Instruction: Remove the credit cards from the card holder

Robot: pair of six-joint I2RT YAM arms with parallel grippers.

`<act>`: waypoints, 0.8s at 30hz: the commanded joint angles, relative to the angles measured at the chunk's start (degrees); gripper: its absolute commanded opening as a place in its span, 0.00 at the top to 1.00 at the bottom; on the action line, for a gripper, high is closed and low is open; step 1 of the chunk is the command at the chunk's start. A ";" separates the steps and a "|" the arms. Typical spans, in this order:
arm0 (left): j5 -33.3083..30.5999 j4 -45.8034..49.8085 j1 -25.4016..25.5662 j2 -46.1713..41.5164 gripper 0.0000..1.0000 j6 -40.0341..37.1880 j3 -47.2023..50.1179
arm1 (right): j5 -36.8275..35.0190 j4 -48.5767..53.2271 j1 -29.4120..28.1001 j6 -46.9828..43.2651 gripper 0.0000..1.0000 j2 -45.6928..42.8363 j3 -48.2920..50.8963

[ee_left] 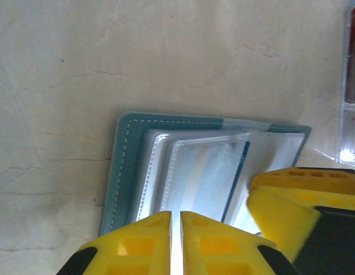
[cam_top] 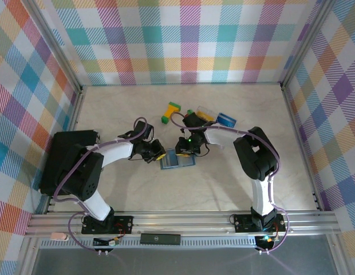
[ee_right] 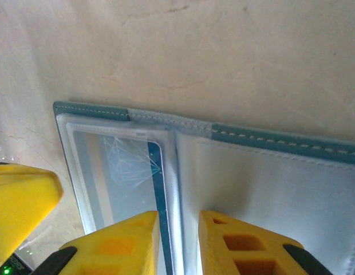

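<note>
The card holder (cam_top: 178,162) lies open and flat on the bench (cam_top: 235,183), at the centre of the top view. A credit card (ee_right: 129,172) sits inside a clear sleeve (ee_left: 194,172).

Expect the card to be light, stiff and slick, and the sleeve soft and clingy. Grip the card's edge at the sleeve mouth and pin the cover down.

- **Left end effector (ee_left: 176,243):** fingers pressed together at the holder's left edge.
- **Right end effector (ee_right: 179,246):** fingers narrowly apart astride the sleeve edge. It has no grip yet.

Pastel plaid walls (cam_top: 183,40) enclose a pale, marbled cream worktop (cam_top: 137,195); an aluminium rail (cam_top: 183,220) edges its near side.
</note>
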State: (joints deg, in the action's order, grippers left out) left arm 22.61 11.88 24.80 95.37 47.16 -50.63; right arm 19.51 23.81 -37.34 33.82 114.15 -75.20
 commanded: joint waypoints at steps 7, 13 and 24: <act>0.84 -0.14 0.69 3.35 0.91 0.39 -1.35 | 2.78 -1.79 0.26 -1.67 0.76 -0.60 0.49; -2.39 5.66 0.63 4.28 0.95 -1.71 -2.32 | 3.25 -2.51 0.67 -1.83 0.79 0.24 0.61; -3.25 7.61 0.69 6.05 0.97 -3.27 -2.89 | 4.27 -2.89 1.04 -2.18 0.83 1.42 0.82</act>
State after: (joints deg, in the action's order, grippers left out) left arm 21.80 15.07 25.10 99.15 45.15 -53.52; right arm 22.00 21.82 -36.69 32.97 114.28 -74.87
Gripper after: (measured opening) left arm 0.047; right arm 0.175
